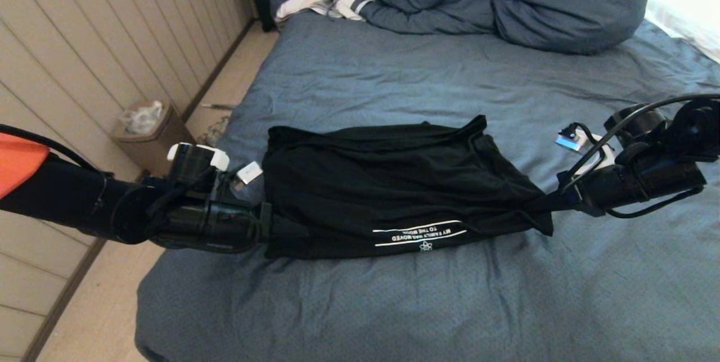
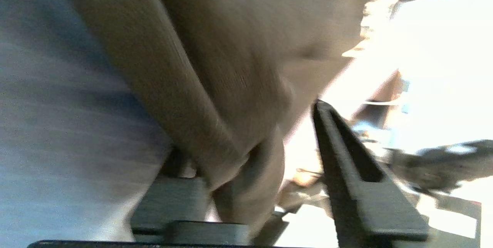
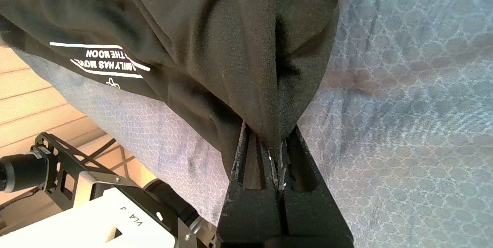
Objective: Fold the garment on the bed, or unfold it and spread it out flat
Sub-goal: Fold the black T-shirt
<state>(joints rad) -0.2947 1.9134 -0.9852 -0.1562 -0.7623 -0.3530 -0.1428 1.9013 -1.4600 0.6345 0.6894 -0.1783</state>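
- Black short-sleeved cotton T-shirt (image 1: 388,182) with white lettering near its lower hem: stretched in a band across the near middle of the wide bed with the wrinkled slate-blue sheet (image 1: 394,306), long axis running from 9 o'clock to 3 o'clock in the head view.
- Right claw (image 1: 554,199): at the shirt's 3 o'clock end, clenched on a gathered corner of the black cloth, fabric pinched tight between both fingers in the right wrist view.
- Left claw (image 1: 264,224): hard against the shirt's 9 o'clock end; in the left wrist view, jaws half parted, a fold of cloth lying against one finger (image 2: 173,198), the other finger (image 2: 358,178) standing clear of it. Grip on that end: cannot tell, probably not yet made.
- Deciding relation: shirt directly at 3 o'clock of the left claw and touching it, so only a closing needed on that side; each arm nearest its own end.
- Surface: soft, creased sheet, likely to drag on the cloth.
- Room: bulky slate-blue duvet (image 1: 484,2) heaped at 12 o'clock, white stripe-cuffed cloth (image 1: 332,5) at 11 o'clock, white pillow (image 1: 686,19) at 2 o'clock, brown lined bin (image 1: 147,131) on the floor at 9 o'clock.
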